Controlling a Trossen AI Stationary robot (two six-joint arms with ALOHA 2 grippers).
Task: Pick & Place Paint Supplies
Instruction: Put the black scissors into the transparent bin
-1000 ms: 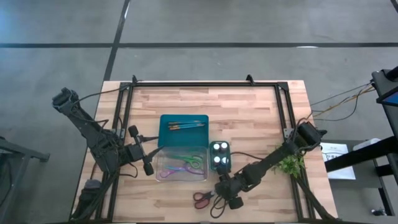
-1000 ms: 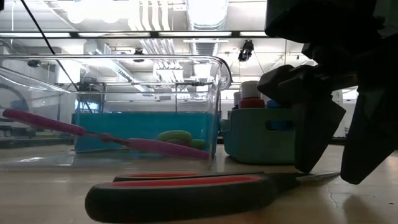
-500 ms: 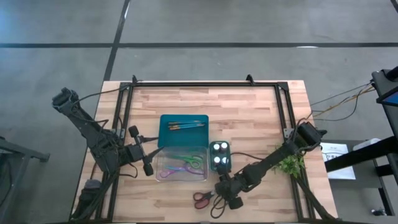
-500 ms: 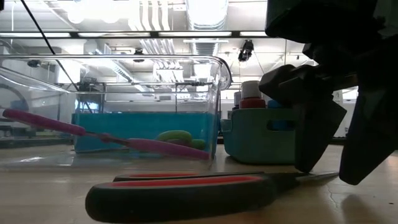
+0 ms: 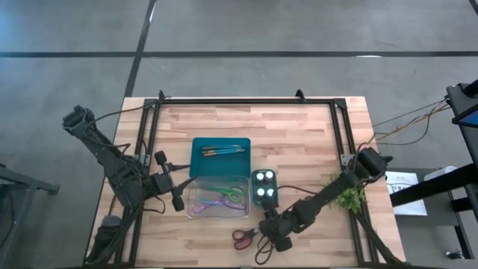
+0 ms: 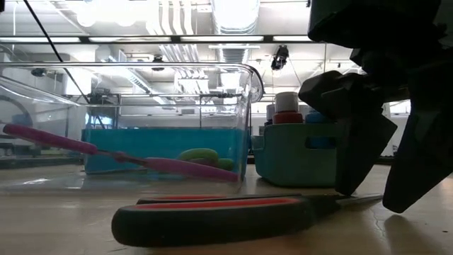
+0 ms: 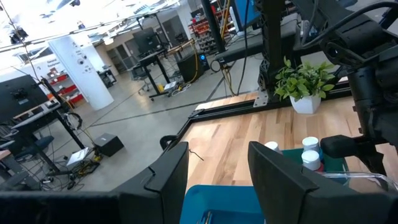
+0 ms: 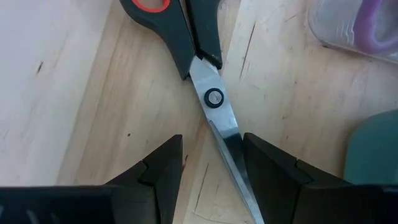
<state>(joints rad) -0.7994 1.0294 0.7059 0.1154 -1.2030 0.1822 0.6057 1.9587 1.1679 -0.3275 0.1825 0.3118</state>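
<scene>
Scissors with black-and-red handles (image 5: 243, 238) lie flat on the table near its front edge. My right gripper (image 8: 211, 146) slants down over them, open, one finger on each side of the closed blades (image 8: 227, 134). To the left of the clear container (image 5: 218, 200), my left gripper (image 5: 183, 179) hovers level and open, holding nothing. The clear container holds purple scissors (image 6: 106, 152) and green-handled scissors (image 5: 233, 195). Thin brushes (image 5: 224, 150) lie in a teal tray (image 5: 200, 166). White-capped paint bottles (image 5: 264, 187) stand in a small teal cup (image 6: 290, 152). My right gripper straddles the scissors' blades just beyond the pivot (image 8: 214, 98), coming slanting down from the table's right. The blades run close along the inner side of one finger (image 8: 264, 180); the other finger (image 8: 161, 168) stands apart. The scissors lie flat on the wood.
A green plant sprig (image 5: 347, 198) sits by the right arm near the table's right edge. A black frame (image 5: 246, 101) runs along the far edge and both sides. Bare wood lies in front of the clear container and at the far right.
The black-and-red scissors have slid a little along the table toward its right edge, still lying flat. My right gripper has stayed over the blades with its finger gap unchanged.
</scene>
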